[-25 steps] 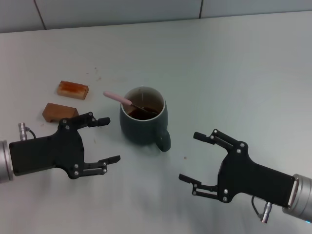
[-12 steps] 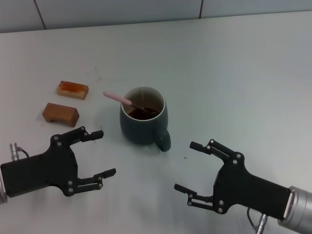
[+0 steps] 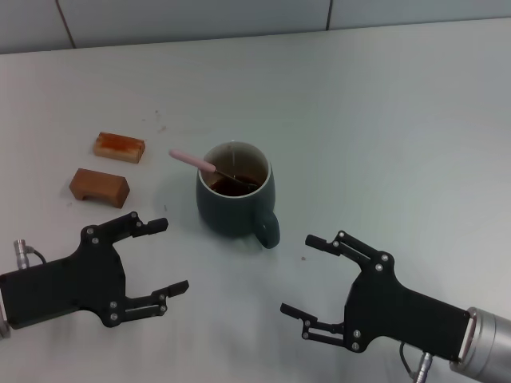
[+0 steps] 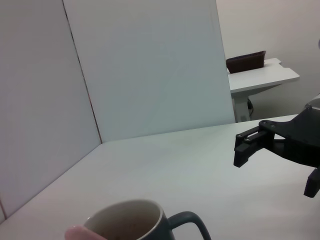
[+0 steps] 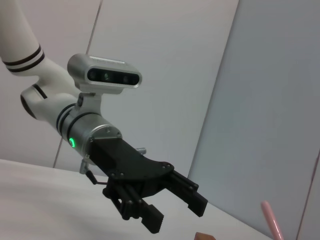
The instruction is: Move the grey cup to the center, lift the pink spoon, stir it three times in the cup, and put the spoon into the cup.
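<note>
The grey cup point(image 3: 236, 200) stands near the middle of the table with dark brown liquid inside and its handle toward the front right. The pink spoon point(image 3: 194, 160) rests in the cup, its pink handle sticking out over the rim to the back left. My left gripper point(image 3: 170, 255) is open and empty, in front and to the left of the cup. My right gripper point(image 3: 300, 275) is open and empty, in front and to the right of the cup. The left wrist view shows the cup rim point(image 4: 131, 220) and the right gripper point(image 4: 277, 157). The right wrist view shows the left gripper point(image 5: 175, 212).
Two brown rectangular blocks lie at the left of the table, one point(image 3: 119, 146) farther back and one point(image 3: 99, 186) nearer. The table point(image 3: 383, 120) meets a grey wall at the back.
Both arms have drawn back toward the front edge, away from the cup. The cup and spoon have not moved.
</note>
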You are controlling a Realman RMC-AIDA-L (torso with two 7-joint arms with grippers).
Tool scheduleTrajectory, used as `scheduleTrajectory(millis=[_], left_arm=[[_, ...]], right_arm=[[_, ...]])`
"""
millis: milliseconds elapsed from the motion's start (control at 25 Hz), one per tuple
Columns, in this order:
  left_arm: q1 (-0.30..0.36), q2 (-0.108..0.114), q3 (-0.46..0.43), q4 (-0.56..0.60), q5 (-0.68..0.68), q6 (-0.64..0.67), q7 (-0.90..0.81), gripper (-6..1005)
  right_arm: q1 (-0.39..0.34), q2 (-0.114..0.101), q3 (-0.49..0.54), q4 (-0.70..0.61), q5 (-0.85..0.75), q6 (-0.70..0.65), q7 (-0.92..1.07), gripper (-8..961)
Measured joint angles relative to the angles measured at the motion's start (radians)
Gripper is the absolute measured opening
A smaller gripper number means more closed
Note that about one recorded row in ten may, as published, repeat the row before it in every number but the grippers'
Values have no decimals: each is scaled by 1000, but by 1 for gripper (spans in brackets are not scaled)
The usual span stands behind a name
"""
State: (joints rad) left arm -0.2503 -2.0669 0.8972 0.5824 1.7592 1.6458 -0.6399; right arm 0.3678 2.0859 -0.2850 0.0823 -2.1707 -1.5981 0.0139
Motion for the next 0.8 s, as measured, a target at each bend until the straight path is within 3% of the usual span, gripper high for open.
scheduleTrajectory(millis=[800], left_arm=[[18,0,0,-51,1,17,37,802]], right_arm=[[-7,0,4,60,2,25,-35,831]])
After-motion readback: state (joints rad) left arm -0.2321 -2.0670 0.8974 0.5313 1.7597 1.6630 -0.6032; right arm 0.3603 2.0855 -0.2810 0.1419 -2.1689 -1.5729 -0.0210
